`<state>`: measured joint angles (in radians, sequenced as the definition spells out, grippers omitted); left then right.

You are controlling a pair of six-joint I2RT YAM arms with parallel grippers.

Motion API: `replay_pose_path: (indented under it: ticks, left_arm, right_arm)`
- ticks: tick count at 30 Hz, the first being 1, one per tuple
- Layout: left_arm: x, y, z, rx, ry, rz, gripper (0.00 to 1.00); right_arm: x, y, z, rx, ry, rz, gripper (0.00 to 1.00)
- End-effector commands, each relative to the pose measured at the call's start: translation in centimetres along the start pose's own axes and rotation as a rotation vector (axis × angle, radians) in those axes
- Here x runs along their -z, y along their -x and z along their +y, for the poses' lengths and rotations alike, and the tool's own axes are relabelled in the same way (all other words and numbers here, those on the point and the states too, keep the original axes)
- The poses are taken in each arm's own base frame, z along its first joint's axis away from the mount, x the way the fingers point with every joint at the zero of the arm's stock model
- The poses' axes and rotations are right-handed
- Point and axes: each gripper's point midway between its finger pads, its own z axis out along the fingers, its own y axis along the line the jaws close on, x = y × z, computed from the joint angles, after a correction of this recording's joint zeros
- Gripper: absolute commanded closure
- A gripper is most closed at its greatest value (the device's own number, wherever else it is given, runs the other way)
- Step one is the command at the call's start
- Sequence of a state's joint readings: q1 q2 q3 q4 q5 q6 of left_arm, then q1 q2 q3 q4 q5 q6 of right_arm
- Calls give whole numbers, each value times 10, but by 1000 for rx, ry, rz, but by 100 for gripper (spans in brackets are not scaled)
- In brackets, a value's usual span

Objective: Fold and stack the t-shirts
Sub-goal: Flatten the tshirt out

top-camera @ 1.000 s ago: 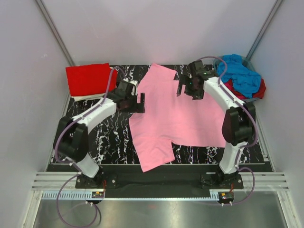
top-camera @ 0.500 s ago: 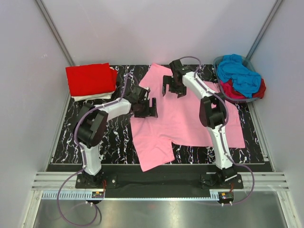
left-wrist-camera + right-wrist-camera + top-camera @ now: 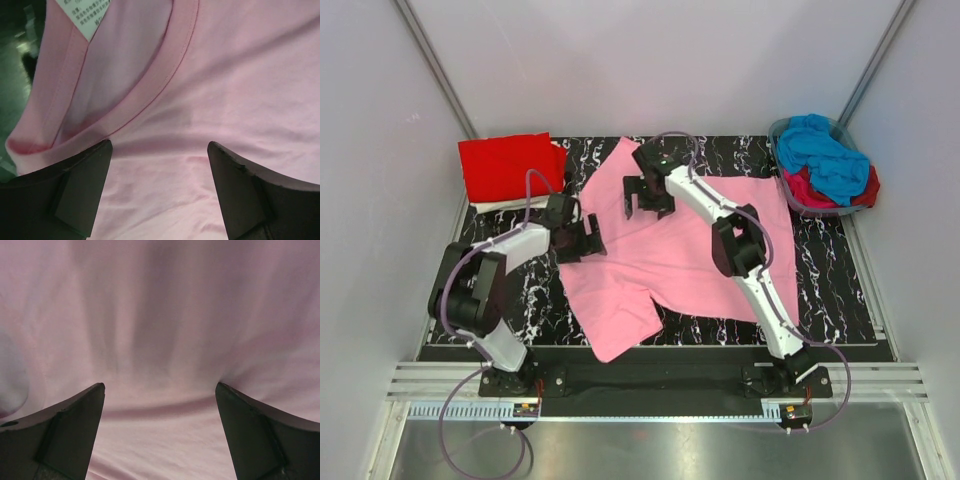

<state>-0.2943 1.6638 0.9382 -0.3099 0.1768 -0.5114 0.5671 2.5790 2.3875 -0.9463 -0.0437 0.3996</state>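
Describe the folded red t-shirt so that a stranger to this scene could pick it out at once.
Start at the black marbled table and go to its far left corner. There the red t-shirt lies on a white garment. Unlike the pink t-shirt spread open mid-table, it is a neat folded rectangle.

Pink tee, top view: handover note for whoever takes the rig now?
Left gripper: open, at the collar of the pink tee.
Right gripper: open, over its far side.
Pink tee lies spread out mid-table, unfolded.
Done: folded red tee on white cloth, far left.
To do: fold and stack the pink one, then the blue tee and reddish tee in the basket, far right.
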Motion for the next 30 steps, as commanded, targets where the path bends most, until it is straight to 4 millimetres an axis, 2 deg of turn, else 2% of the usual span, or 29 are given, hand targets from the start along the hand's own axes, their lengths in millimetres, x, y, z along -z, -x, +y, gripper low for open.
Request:
replay_pose_path:
  ticks: [1, 5, 8, 10, 13, 17, 18, 20, 21, 23, 24, 25, 26, 27, 28, 29, 30]
  left_arm:
    - [19, -22, 42, -1, 150, 46, 15]
    - [38, -26, 57, 31, 207, 26, 15]
    - [60, -25, 69, 50, 261, -36, 15]
    - [75, -19, 73, 45, 285, -68, 15]
    - [94, -6, 68, 33, 296, -102, 14]
    - [136, 10, 46, -2, 270, -205, 14]
    - [152, 4, 38, -23, 261, -217, 14]
    - [168, -2, 29, -15, 252, -235, 14]
    - [175, -18, 21, -21, 231, -208, 14]
    - [177, -41, 12, -37, 196, -164, 14]
    - [182, -58, 2, -48, 159, -148, 14]
    - [178, -75, 4, -53, 156, -115, 14]
    - [182, -86, 1, -51, 122, -121, 16]
    - [181, -103, -4, -37, 97, -96, 19]
    - [173, -121, 3, -32, 99, -65, 21]
    - [175, -136, -7, -60, 35, -54, 23]
    - [172, -149, -8, -21, 23, -29, 24]
  right_arm:
    - [-39, -41, 22, -13, 14, 104, 0]
    - [-36, -43, 43, -2, 72, 107, 0]
    - [-27, -44, 66, 34, 165, 112, 0]
    - [-21, -39, 62, 41, 129, 93, 0]
    - [-3, -20, 57, 67, 109, 36, 0]
    - [45, 16, 50, 58, 120, -50, 0]
    - [69, 27, 50, 60, 120, -92, 0]
    - [92, 37, 41, 52, 104, -129, 0]
    - [121, 47, 41, 53, 102, -185, 0]
    - [140, 46, 31, 48, 65, -206, 0]
    - [174, 55, 23, 35, 23, -283, 0]
    - [170, 40, 10, 31, -19, -246, 0]
    - [206, 44, 8, 20, -20, -326, 0]
    - [216, 39, 2, -8, -34, -346, 0]
    - [197, 10, -17, -24, -89, -285, 0]
    - [233, 16, -18, -56, -61, -392, 0]
    - [236, 5, -23, -73, -58, -401, 0]
